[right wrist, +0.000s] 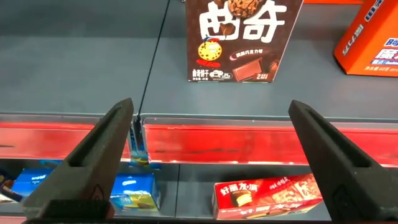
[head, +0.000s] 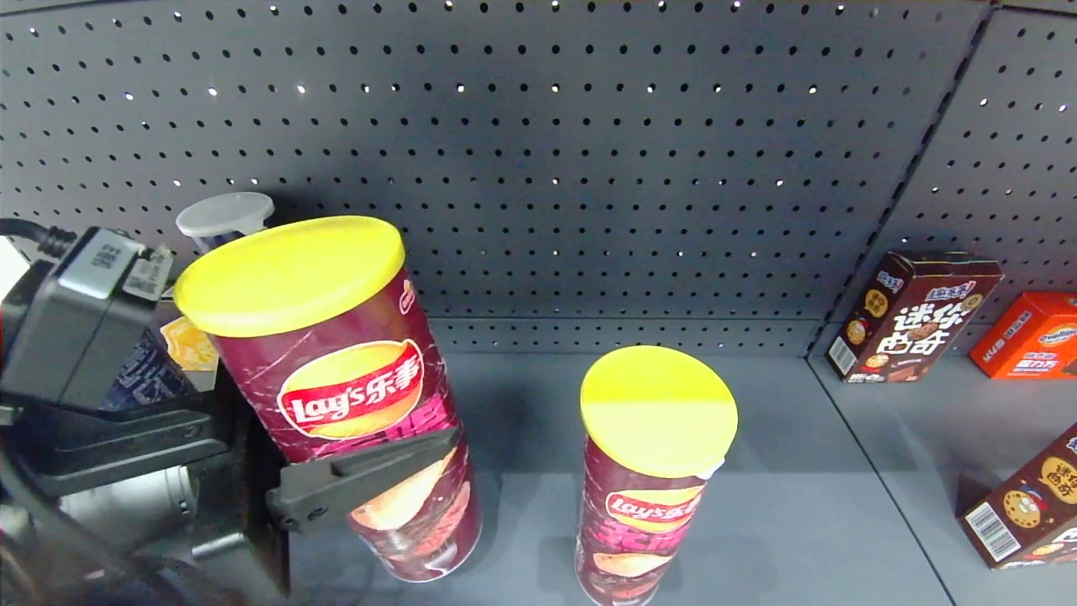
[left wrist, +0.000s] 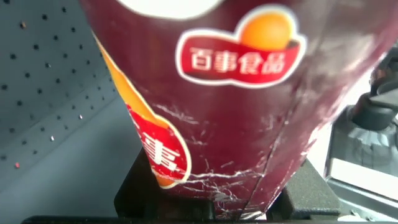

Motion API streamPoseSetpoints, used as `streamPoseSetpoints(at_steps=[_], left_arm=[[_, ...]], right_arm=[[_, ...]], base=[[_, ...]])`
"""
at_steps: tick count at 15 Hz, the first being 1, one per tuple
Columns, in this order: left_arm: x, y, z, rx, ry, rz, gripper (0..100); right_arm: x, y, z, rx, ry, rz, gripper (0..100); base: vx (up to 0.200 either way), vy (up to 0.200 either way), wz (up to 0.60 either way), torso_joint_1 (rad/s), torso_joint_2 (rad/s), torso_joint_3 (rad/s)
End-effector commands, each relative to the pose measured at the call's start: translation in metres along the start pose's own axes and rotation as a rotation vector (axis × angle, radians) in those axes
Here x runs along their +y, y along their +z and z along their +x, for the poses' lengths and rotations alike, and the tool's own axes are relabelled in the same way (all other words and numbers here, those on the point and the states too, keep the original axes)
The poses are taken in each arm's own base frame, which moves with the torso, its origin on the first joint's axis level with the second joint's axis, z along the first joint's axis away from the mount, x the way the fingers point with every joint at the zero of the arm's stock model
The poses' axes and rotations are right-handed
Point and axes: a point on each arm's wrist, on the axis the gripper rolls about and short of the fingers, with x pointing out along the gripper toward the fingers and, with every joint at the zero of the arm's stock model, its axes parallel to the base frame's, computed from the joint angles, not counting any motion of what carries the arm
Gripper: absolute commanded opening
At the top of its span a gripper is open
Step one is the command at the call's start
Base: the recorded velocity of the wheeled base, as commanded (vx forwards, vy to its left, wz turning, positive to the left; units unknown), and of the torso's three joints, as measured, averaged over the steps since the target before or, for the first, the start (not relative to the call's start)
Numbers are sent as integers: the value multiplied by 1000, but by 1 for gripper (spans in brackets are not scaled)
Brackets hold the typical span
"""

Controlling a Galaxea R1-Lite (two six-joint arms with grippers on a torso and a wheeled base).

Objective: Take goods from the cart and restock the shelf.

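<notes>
My left gripper [head: 370,471] is shut on a maroon chip can with a yellow lid [head: 336,370], which it holds tilted at the left of the grey shelf [head: 522,421]. One dark finger crosses the can's front. I cannot tell whether the can's base touches the shelf floor. In the left wrist view the held can [left wrist: 249,112] looms close between the left gripper's [left wrist: 224,202] jaws. A second, matching can [head: 652,471] stands upright on the shelf to the right of it, apart. My right gripper [right wrist: 211,162] is open with nothing in it, in front of the shelf's red edge strip [right wrist: 249,144].
A can with a pale lid [head: 225,215] stands behind the held one by the pegboard back wall [head: 589,168]. Brown cookie boxes [head: 913,316] [head: 1022,505] and an orange box [head: 1026,332] occupy the right bay. Beyond the right gripper are a brown box [right wrist: 242,37], an orange box [right wrist: 370,37] and lower-shelf packs [right wrist: 267,196].
</notes>
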Motion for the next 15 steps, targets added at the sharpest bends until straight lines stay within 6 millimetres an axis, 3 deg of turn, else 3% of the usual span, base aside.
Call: streamPoseSetpoints(at_steps=[1,8,15], left_arm=[[7,-6,15,36,-11,-19,0],[43,-21,67,88,8,12,0],[63,-28,100,46,15,33,0]], right_arm=[[0,0,0,0,0,-1,100],[0,0,0,0,0,-1,100],[0,0,0,0,0,-1,100]], base=[[0,0,0,0,0,0],[0,0,0,0,0,0],[0,0,0,0,0,0]])
